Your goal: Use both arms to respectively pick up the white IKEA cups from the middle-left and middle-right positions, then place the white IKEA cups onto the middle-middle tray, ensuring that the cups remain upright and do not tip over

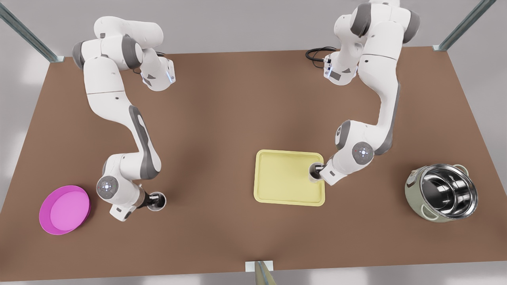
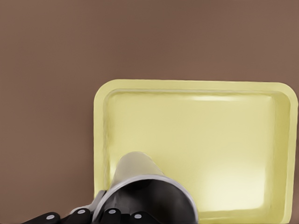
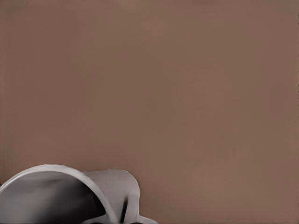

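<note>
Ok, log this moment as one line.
left tool: shut on white cup, over tray edge | right tool: shut on second cup, above table

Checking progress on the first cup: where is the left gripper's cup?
In the front view, the left gripper holds its cup at the tray edge on the front view's right.

From my seat: tray (image 1: 284, 182) sat mid-table (image 1: 237, 118), pot (image 1: 443, 192) well off at the front view's right, plate (image 1: 65, 209) far at its left. One cup (image 1: 315, 171) was over the tray's right edge; the other cup (image 1: 157, 200) was near the plate.
</note>
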Controlling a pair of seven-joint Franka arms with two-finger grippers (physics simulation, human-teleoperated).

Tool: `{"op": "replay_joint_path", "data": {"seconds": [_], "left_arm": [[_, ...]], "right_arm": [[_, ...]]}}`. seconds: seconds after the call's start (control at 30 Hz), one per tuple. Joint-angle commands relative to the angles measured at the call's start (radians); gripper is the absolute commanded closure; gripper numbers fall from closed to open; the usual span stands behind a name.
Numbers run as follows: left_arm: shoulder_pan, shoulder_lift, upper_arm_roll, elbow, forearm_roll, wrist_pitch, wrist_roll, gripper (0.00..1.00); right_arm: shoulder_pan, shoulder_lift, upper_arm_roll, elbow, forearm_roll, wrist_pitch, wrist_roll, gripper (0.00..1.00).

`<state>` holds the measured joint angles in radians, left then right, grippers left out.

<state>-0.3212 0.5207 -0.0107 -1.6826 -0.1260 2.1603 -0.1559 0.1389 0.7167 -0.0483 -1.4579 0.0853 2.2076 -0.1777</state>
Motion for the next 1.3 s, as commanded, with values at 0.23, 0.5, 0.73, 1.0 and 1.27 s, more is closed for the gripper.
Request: {"op": "replay_joint_path", "data": {"seconds": [0.23, 0.5, 0.73, 1.0, 1.27], "left_arm": [[-0.004, 0.091, -0.057, 0.003, 0.026, 0.177, -0.403, 0.79], [0.001, 0.099, -0.063, 0.003, 0.026, 0.179, -0.403, 0.44], [0.031, 0.091, -0.086, -0.002, 0.026, 0.168, -0.407, 0.00], [0.108, -0.004, -0.075, 0.247, 0.037, -0.431, -0.422, 0.00], [0.212, -0.243, 0.025, 0.440, 0.184, -0.971, 0.131, 0.00]], "right_arm": [[0.173, -0.023, 0.196, 0.077, 0.005, -0.013, -0.016, 0.79], [0.349, 0.151, 0.206, 0.326, 0.010, -0.023, -0.013, 0.79], [0.429, 0.217, 0.199, 0.412, 0.001, -0.026, 0.007, 0.79], [0.492, 0.314, 0.206, 0.418, 0.007, 0.081, 0.007, 0.79], [0.490, 0.319, 0.206, 0.416, 0.007, 0.093, -0.003, 0.00]]}}
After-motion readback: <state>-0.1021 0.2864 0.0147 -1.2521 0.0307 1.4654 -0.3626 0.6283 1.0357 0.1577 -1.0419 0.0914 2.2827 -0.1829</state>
